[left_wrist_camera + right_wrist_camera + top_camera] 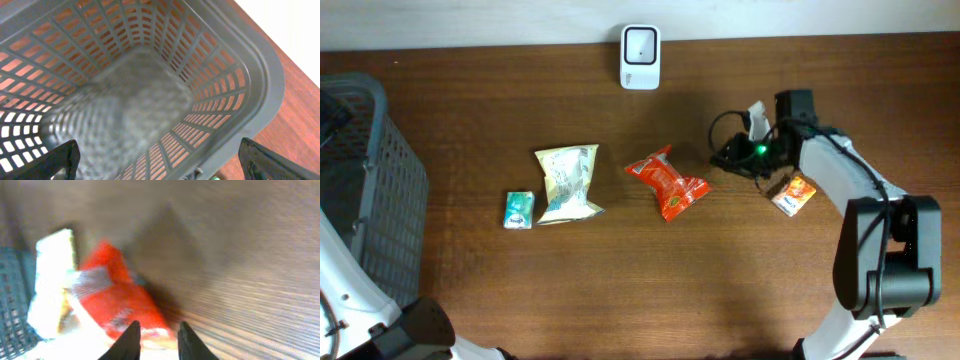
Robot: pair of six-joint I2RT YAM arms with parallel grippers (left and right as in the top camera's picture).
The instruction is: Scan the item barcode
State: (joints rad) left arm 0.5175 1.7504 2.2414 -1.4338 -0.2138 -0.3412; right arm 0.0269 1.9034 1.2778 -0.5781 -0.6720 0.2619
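Red snack packet [117, 305] sits just ahead of the right gripper [157, 329], whose jaws stand a slim gap apart; whether they pinch its edge cannot be told. It lies on the table [620, 290]. Probably light, crinkly, slippery foil: the flat crimped end seam offers the surest hold.

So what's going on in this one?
The right end effector is just right of the red snack bag, fingers close together, though blur hides whether they grip anything. The left end effector is open above the gray basket. A cream bag, teal packet and orange packet lie on the table; the white scanner sits at the far edge.
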